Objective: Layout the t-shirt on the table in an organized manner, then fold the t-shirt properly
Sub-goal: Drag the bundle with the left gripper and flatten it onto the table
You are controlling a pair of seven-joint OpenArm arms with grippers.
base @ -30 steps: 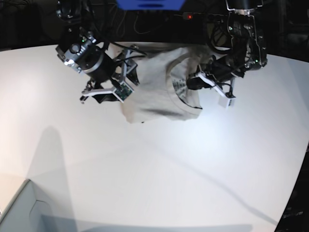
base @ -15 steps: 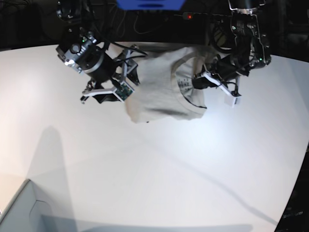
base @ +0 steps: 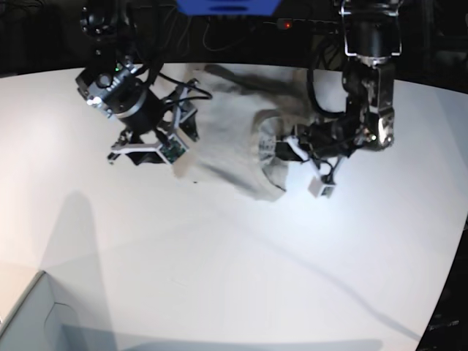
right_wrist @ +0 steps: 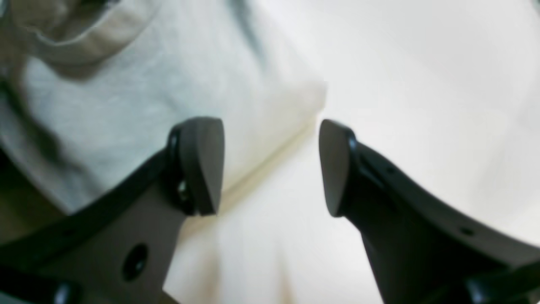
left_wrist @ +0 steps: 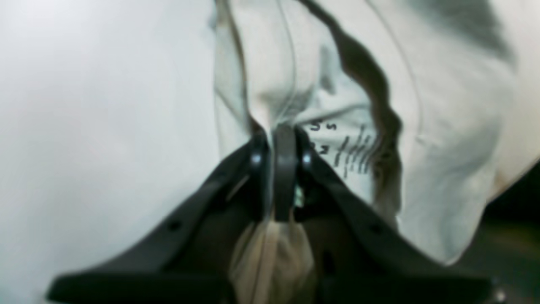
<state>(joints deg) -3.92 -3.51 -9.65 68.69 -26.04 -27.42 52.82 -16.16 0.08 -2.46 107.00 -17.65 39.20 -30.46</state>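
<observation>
The light grey-beige t-shirt (base: 223,135) lies bunched on the white table (base: 241,248) near its far edge, collar toward the right. In the left wrist view my left gripper (left_wrist: 284,143) is shut on a fold of the t-shirt (left_wrist: 443,126) right at the collar, beside the printed neck label. In the base view that left gripper (base: 287,151) sits at the collar's right side. My right gripper (right_wrist: 268,164) is open, hovering over the t-shirt (right_wrist: 126,93) edge with nothing between its fingers; in the base view the right gripper (base: 146,152) is at the shirt's left edge.
A pale grey box corner (base: 33,318) sits at the front left of the table. Dark cables and a blue object (base: 227,6) lie behind the table's far edge. Bare tabletop (right_wrist: 422,105) stretches in front of the shirt.
My left gripper has dragged the collar down and to the left, toward the table's middle, and the shirt has stretched back toward the far edge. The right arm shifted slightly left, still open.
</observation>
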